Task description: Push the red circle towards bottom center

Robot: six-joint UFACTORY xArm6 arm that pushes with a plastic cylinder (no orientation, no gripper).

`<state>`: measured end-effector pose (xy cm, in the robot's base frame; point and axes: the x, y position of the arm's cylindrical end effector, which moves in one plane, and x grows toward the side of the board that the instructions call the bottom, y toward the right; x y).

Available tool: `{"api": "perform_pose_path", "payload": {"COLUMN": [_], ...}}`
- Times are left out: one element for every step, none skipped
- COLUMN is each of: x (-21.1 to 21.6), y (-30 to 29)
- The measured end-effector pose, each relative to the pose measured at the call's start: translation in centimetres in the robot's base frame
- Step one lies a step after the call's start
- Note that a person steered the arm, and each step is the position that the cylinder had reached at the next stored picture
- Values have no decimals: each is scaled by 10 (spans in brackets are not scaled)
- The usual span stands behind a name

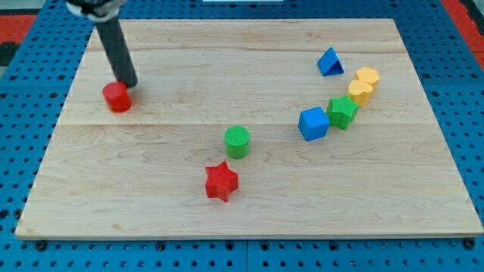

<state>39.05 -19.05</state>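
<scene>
The red circle (116, 97) lies on the wooden board (151, 196) near its left edge, in the upper left of the view. My tip (129, 83) is just above and to the right of the red circle, touching or almost touching it. The rod rises from there to the view's top left.
A green circle (237, 141) and a red star (221, 181) lie near the board's middle bottom. A blue cube (313, 123), a green star (342, 112), a yellow block (364, 85) and a blue triangle (329, 62) cluster at the right.
</scene>
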Motion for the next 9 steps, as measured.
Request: {"api": "perform_pose_path", "payload": {"x": [26,-10,14,15,35,5,-15,33,64], "y": [1,-34,-59,39,53,-4,-67,-28,45]}}
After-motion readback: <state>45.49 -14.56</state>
